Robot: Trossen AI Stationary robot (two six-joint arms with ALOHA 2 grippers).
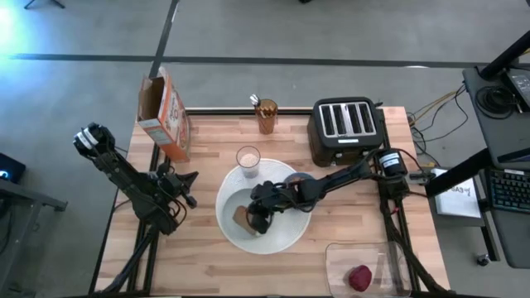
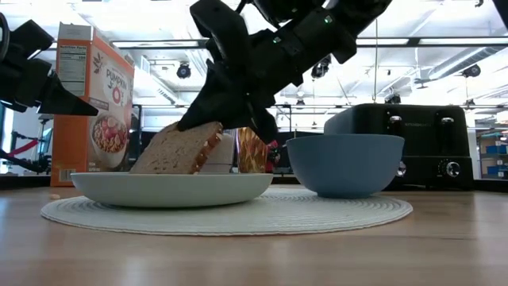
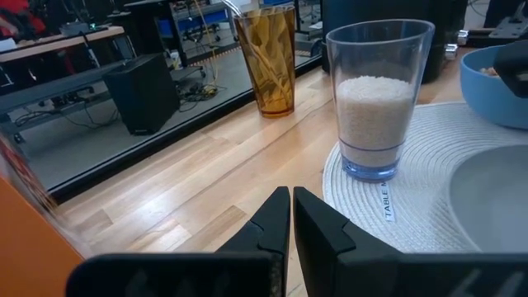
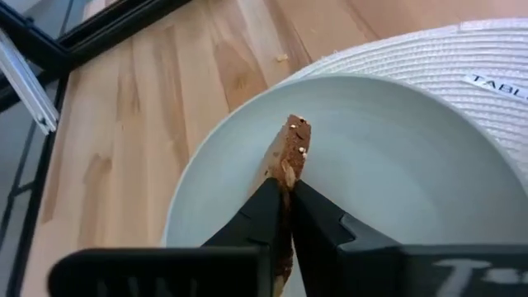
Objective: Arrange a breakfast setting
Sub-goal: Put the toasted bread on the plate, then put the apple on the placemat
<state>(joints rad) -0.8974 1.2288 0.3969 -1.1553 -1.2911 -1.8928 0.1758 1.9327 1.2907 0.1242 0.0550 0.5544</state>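
low view: the right gripper [image 2: 230, 119] pinches a slice of brown toast [image 2: 178, 149] on edge, its lower edge resting in the pale plate [image 2: 171, 189] on the woven mat [image 2: 238, 214], just beside the blue bowl [image 2: 345, 163]. to finish well, the arm should probably tip the slice flat toward the plate's middle before letting go, so it does not topple against the rim. the toast looks grainy and seeded, thin and stiff with a darker crust, while the left gripper [image 3: 290, 223] waits clenched on nothing near the glass [image 3: 378, 99].
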